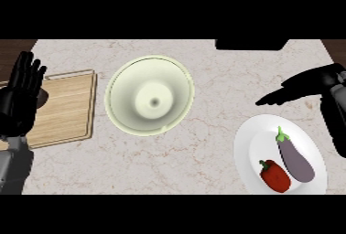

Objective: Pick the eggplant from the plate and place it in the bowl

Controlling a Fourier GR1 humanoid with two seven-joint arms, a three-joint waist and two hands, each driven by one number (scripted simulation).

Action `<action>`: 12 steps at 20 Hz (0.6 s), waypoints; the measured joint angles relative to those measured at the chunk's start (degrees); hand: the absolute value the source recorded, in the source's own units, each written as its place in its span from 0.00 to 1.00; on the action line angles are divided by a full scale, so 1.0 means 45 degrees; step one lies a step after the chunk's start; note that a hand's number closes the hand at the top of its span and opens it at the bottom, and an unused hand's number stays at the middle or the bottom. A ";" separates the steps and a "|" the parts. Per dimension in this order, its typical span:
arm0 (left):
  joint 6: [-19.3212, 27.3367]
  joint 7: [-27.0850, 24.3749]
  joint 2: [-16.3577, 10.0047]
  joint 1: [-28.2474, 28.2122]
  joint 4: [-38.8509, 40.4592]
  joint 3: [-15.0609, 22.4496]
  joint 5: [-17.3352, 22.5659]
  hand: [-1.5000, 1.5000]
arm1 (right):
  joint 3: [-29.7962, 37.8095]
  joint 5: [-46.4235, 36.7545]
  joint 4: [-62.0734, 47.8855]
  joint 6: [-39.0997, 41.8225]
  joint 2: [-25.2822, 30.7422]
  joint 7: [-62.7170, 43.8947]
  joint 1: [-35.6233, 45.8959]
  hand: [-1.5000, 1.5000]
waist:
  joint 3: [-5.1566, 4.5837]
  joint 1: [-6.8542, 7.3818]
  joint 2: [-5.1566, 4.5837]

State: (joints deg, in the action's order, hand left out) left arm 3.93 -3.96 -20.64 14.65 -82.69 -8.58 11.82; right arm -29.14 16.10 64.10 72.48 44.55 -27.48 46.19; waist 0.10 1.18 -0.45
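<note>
As eggplant (296, 158) lies plated, right hand (307, 86) apparently outstretched

Eggplant (296, 157) lies on plate (251, 137), right of bowl (150, 95).

Left hand (20, 91) covers the board's (67, 109) left edge and most of a dark thing (45, 98), can't tell what. Black object (249, 44) is cut by the top edge. Plate (251, 151) bottom rim is cut off. Right hand (307, 84) wrist runs past the right edge.
</note>
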 measured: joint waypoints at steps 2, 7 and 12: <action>0.0022 0.0200 0.0026 0.0062 -0.0087 -0.0004 0.0024 0.50 | 0.0055 -0.0601 0.0033 -0.0024 -0.0143 0.0144 -0.0183 0.00 | 0.0004 -0.0004 0.0004; -0.0005 0.0299 0.0131 -0.0234 -0.0536 0.0075 -0.0037 0.50 | 0.0057 -0.2355 0.0357 -0.0148 -0.0455 0.0912 -0.1095 0.00 | 0.0014 0.0033 -0.0001; -0.0100 0.0679 -0.0069 -0.0010 -0.0671 -0.0139 0.0067 0.50 | 0.0041 -0.3880 0.0551 -0.0426 -0.0549 0.2193 -0.1862 0.00 | 0.0021 0.0022 -0.0009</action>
State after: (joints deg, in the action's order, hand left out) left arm 3.48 -0.90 -20.95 14.60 -85.71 -9.21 12.13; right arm -28.95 -1.36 66.58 70.56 42.08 -17.61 37.82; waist 0.19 1.27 -0.49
